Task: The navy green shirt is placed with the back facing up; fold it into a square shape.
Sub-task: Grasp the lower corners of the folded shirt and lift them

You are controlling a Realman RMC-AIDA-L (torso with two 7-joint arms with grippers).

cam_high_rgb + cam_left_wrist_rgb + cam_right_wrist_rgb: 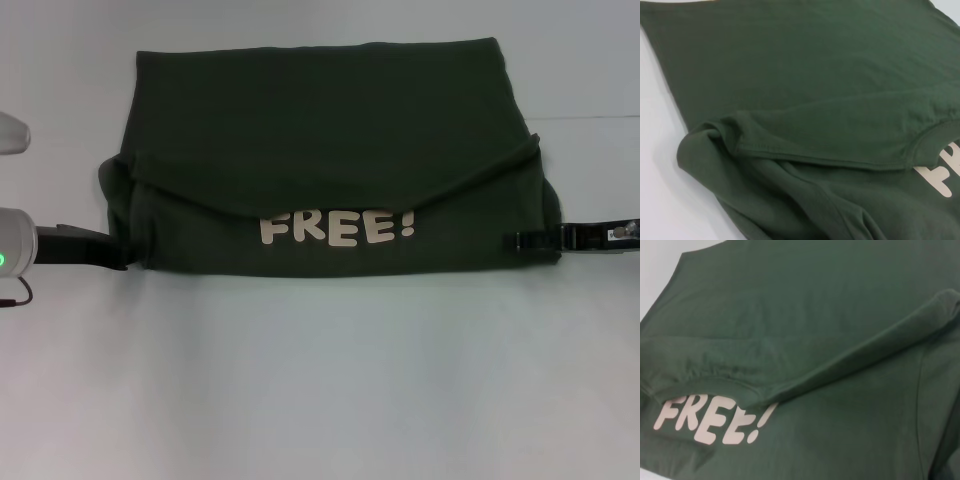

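The navy green shirt point(320, 130) lies across the far half of the white table point(320, 390), folded into a wide band. Its near layer is turned over, so the cream "FREE!" lettering point(335, 228) faces up, and a curved flap edge overlaps the letters from above. My left gripper point(115, 255) sits low at the shirt's left edge, touching the bunched cloth there. At the right edge, my right gripper point(525, 241) reaches just over the cloth. The left wrist view shows the shirt point(815, 75) with a crumpled fold; the right wrist view shows the shirt point(815, 300) and the lettering point(710, 422).
Bare white tabletop stretches from the shirt to the near edge, with a narrow strip behind the shirt. Both grippers slant down toward the table at the left and right borders of the head view.
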